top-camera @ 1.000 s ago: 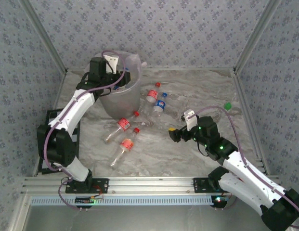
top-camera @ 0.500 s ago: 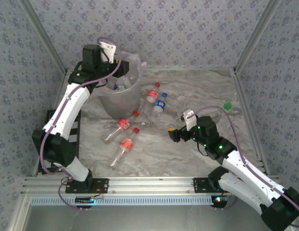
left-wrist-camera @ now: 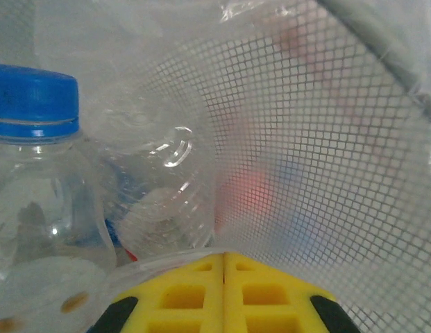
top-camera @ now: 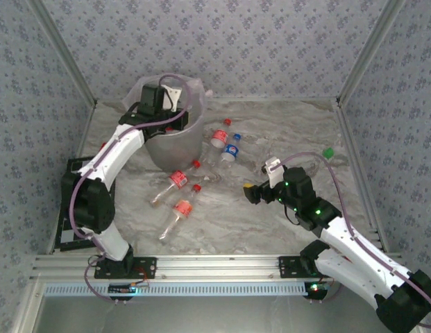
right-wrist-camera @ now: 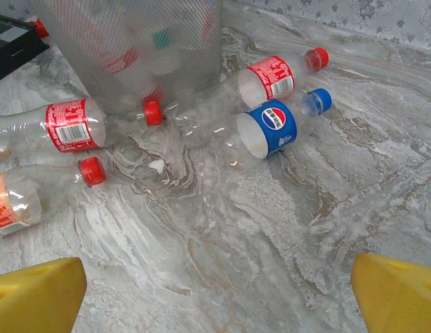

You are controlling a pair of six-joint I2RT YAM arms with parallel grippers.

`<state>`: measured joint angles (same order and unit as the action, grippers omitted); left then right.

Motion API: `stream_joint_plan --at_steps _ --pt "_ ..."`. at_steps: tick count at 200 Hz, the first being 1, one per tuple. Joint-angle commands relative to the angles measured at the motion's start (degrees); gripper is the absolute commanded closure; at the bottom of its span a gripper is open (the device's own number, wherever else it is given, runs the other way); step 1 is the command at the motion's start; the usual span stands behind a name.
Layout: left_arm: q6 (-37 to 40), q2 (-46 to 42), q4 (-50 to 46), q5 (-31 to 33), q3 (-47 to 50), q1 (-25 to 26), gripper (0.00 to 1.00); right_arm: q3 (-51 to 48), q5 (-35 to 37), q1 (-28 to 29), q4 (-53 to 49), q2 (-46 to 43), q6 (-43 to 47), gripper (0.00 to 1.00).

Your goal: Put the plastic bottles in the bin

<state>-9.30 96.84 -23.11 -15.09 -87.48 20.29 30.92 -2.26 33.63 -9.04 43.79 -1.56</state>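
Yellow pads [left-wrist-camera: 180, 298] of the left gripper [left-wrist-camera: 223, 277] meet, closed on nothing, inside the bin [top-camera: 175, 149] beside a blue-capped bottle [left-wrist-camera: 35, 180]. Best to lift straight up, clear of the bag liner. Right gripper [right-wrist-camera: 215, 291] hangs wide open and empty, right of the bin. Its wrist view reads the labels: blue-label bottle [right-wrist-camera: 277, 121], red-label bottle [right-wrist-camera: 271, 75]. The top view gives the layout.

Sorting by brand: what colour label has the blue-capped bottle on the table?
The label is blue; right wrist view shows it best.
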Motion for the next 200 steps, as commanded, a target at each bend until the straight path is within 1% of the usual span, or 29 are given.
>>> stream_joint_plan --at_steps 1,21,37,49,64,75,90,117,134,147,159,170,185,194,200 --pt "-1.5 1.3 -0.2 -2.1 0.7 0.3 0.94 2.2 3.8 -0.6 -2.3 0.9 -2.4 0.0" --pt "-1.9 1.4 -0.2 -3.1 -0.9 0.6 0.94 4.4 8.7 -2.8 -4.5 3.6 -6.3 0.0" --pt "-1.8 0.8 -0.9 -2.7 -2.9 0.7 0.89 6.5 9.5 -5.3 -6.5 6.1 -11.0 0.0" --pt "-1.4 0.1 -1.9 -1.3 -4.8 0.6 0.82 7.9 8.6 -7.3 -6.3 8.2 -14.1 0.0" --pt "-0.6 -0.9 -3.5 -0.3 -7.1 0.4 0.65 9.5 6.3 -8.5 -5.3 10.7 -17.0 0.0" --pt "0.0 -1.9 -4.7 0.3 -8.3 0.1 0.54 10.9 5.2 -8.8 -4.9 12.9 -18.6 0.04" --pt "0.7 -3.6 -6.2 1.8 -9.7 -0.2 0.46 13.5 3.1 -8.9 -4.5 17.2 -21.2 0.1" --pt "1.0 -9.1 -8.4 6.3 -9.2 -0.2 0.35 19.1 -2.7 -8.5 -1.2 27.2 -25.9 0.21" --pt "-2.5 -15.0 -9.1 8.2 -4.7 -0.1 0.29 23.7 -4.3 -8.1 -1.1 34.7 -28.1 0.23" --pt "-8.0 -21.6 -5.9 8.1 3.7 0.4 0.27 27.3 -4.7 -7.7 -1.3 40.2 -29.4 0.22" --pt "-13.1 -27.6 -0.6 6.6 13.4 1.7 0.24 30.3 -4.9 -7.1 -1.4 44.8 -30.6 0.18" --pt "-16.2 -31.6 1.2 6.3 19.6 3.0 0.22 32.9 -3.7 -6.1 -2.3 48.9 -31.6 0.12" --pt "-18.3 -35.1 0.0 6.4 23.6 4.3 0.2 36.0 -1.1 -4.9 -4.0 53.7 -33.4 0.02" --pt "-19.1 -36.8 -0.8 6.2 24.8 4.6 0.19 36.8 -0.2 -4.3 -3.5 56.1 -34.0 0.0" --pt "-19.6 -37.9 -1.2 5.9 25.3 4.7 0.19 36.9 0.0 -4.2 -2.8 57.6 -36.3 0.0"
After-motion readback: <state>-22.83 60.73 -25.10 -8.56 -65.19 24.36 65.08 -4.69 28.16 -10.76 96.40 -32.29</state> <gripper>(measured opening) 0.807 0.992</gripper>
